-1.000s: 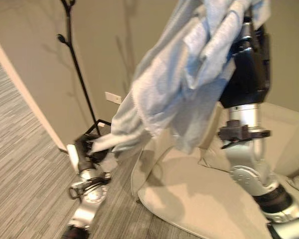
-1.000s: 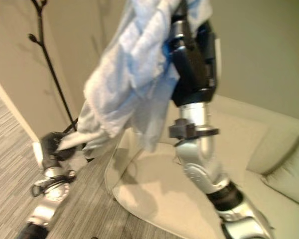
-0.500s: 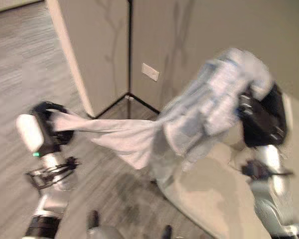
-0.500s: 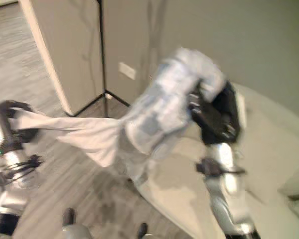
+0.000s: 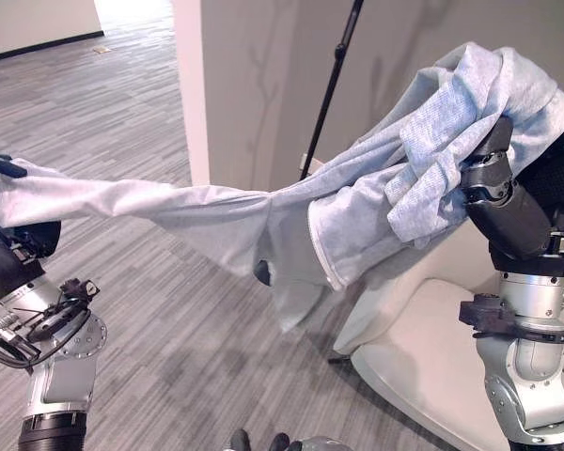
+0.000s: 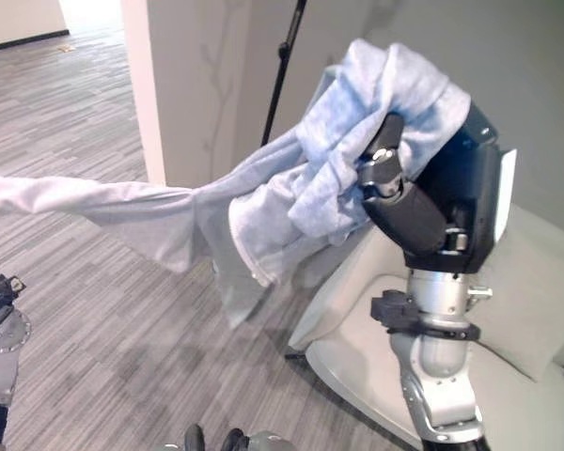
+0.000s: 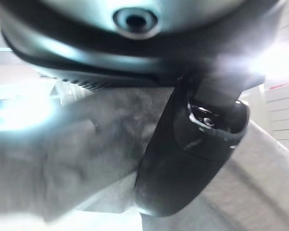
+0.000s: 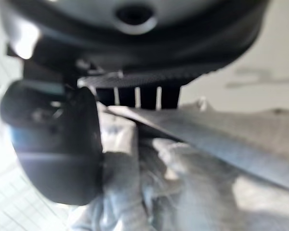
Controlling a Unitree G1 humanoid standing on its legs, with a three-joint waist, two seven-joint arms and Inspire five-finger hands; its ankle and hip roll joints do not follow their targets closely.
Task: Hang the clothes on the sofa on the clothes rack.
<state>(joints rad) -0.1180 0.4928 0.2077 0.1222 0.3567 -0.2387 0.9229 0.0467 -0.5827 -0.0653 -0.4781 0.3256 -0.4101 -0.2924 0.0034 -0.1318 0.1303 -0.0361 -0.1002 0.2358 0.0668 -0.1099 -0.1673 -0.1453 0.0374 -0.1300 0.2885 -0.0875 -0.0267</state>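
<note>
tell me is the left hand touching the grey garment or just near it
Touching. The left wrist view shows the left hand with its thumb pinching the grey garment; the left eye view shows the cloth stretched taut from that hand.

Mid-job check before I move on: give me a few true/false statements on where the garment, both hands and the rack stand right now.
1. The light blue garment is stretched between both hands. True.
2. The right hand is open and empty. False: it grips the bunched garment, held high.
3. The garment already hangs on the clothes rack. False: the rack pole stands behind it by the wall.
4. The left hand holds a sleeve end. True.
5. The garment lies on the sofa. False: it is lifted above it.
</note>
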